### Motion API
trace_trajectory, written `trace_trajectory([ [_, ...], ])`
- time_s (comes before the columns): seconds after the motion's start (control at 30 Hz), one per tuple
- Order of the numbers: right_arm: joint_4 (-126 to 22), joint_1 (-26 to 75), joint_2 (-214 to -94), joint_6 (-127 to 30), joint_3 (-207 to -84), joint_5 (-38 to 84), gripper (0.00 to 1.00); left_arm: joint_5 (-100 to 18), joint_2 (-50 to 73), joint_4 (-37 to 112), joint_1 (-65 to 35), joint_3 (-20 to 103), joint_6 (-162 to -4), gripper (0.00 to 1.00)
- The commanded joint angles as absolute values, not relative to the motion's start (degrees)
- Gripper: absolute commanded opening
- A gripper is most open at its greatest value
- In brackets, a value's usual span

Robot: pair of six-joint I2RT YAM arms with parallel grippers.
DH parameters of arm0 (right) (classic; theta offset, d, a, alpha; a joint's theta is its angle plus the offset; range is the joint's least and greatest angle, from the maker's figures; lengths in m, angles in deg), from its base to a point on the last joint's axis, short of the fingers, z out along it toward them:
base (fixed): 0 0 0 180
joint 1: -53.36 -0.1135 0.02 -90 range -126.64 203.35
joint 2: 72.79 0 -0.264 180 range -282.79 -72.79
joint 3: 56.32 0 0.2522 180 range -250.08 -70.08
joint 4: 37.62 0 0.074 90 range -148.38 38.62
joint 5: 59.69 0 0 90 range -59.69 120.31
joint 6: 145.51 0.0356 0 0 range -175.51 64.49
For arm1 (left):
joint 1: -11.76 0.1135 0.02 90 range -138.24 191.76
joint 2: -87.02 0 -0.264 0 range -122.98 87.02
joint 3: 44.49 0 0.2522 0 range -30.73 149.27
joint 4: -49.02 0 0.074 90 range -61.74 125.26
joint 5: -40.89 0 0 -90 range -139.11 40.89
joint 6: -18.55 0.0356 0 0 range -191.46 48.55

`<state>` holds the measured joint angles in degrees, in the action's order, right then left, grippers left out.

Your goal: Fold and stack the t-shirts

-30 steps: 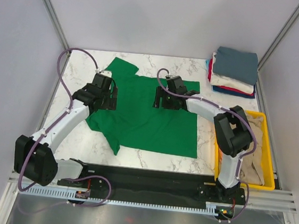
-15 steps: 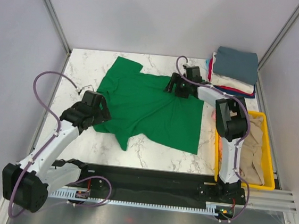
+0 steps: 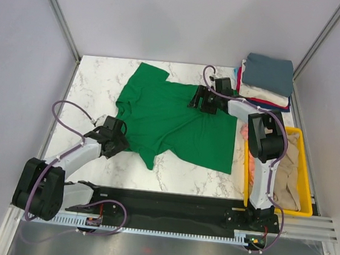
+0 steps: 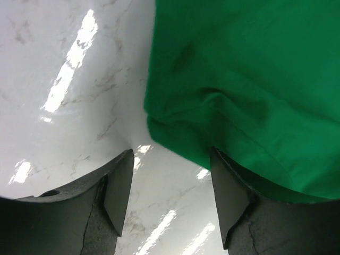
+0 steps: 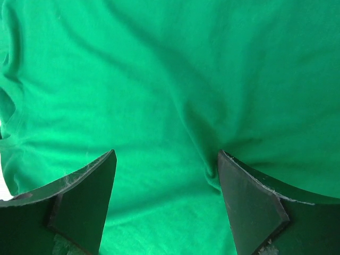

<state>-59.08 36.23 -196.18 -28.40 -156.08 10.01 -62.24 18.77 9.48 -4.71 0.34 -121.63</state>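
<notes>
The green t-shirt (image 3: pixel 176 122) is laid out on the marble table (image 3: pixel 95 83); the left gripper (image 4: pixel 171 154) is held spread at its edge, the right gripper (image 5: pixel 166 154) spread over its cloth

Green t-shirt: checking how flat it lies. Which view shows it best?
Top external: the green t-shirt shows almost whole, spread on the table. Left wrist shows only an edge; right wrist only wrinkled fabric.

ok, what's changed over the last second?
The left pincer pulled back to the near-left and now sits open at the near sleeve of the bright green cotton t-shirt. The right pincer, open, swung out to the shirt's far-right part. The shirt shifted slightly right and turned. No grip visible. The stack of folded t-shirts and yellow plastic bin stayed put.
</notes>
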Motion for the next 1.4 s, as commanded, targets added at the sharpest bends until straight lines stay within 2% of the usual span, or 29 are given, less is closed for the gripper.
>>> trace_trajectory([
  [0.0, -60.26, 35.87, -193.99, -29.14, -153.85, 7.28, 0.85, -64.49, 15.76, 17.94, -4.67, 0.03, -124.72, 0.66],
  [0.13, -58.94, 35.86, -193.64, -28.97, -152.18, 6.93, 0.84, -67.74, 11.71, 21.36, -4.67, 0.38, -123.84, 0.59],
  [0.23, -58.94, 35.95, -194.07, -28.97, -151.82, 6.84, 0.85, -67.57, 9.94, 22.87, -4.67, 3.35, -119.28, 0.33],
  [0.27, -58.94, 35.95, -194.16, -29.05, -151.82, 6.84, 0.85, -66.70, 10.46, 22.08, -4.67, 4.76, -115.70, 0.13],
  [0.3, -58.94, 35.95, -194.16, -29.32, -151.65, 6.93, 0.84, -66.08, 11.68, 16.77, -5.02, 6.61, -114.45, 0.05],
  [0.33, -58.94, 35.95, -194.16, -29.23, -151.38, 7.10, 0.85, -67.29, 16.39, 13.84, -5.46, 10.02, -112.78, 0.02],
  [0.47, -58.94, 35.95, -194.42, -29.32, -151.38, 7.19, 0.85, -71.42, 28.10, 2.32, -3.89, 18.55, -105.13, 0.02],
  [0.53, -58.94, 35.95, -194.86, -29.23, -151.91, 6.93, 0.85, -71.70, 28.05, -3.90, -2.92, 25.48, -101.36, 0.09],
  [0.6, -58.94, 35.95, -195.48, -29.06, -152.26, 6.49, 0.85, -69.87, 24.02, -6.65, -2.22, 29.11, -99.68, 0.38],
  [0.67, -59.02, 35.95, -196.09, -29.06, -152.44, 6.14, 0.85, -67.23, 18.68, -10.52, -2.21, 31.93, -100.01, 0.89],
  [0.73, -59.11, 35.95, -195.92, -29.14, -152.09, 6.14, 0.85, -65.91, 17.67, -11.94, -2.21, 30.89, -103.51, 0.94],
  [0.93, -59.11, 35.95, -194.87, -29.41, -151.47, 6.14, 0.85, -62.22, 27.06, -1.85, -2.21, 14.84, -112.74, 0.92],
  [1.03, -59.03, 35.86, -195.13, -29.32, -151.56, 5.79, 0.85, -60.28, 26.91, 2.82, -2.21, 9.18, -115.04, 0.84],
  [1.13, -58.94, 35.95, -195.13, -29.32, -151.12, 5.61, 0.85, -61.33, 27.07, 5.63, -2.21, 5.94, -116.98, 0.70],
  [1.17, -58.94, 35.78, -194.96, -29.32, -151.03, 5.61, 0.85, -60.90, 28.03, 6.42, -2.21, 5.14, -117.42, 0.61],
  [1.37, -58.85, 35.78, -195.22, -29.32, -151.03, 5.61, 0.85, -58.79, 23.50, 14.24, -2.21, 1.18, -117.34, 0.57],
])
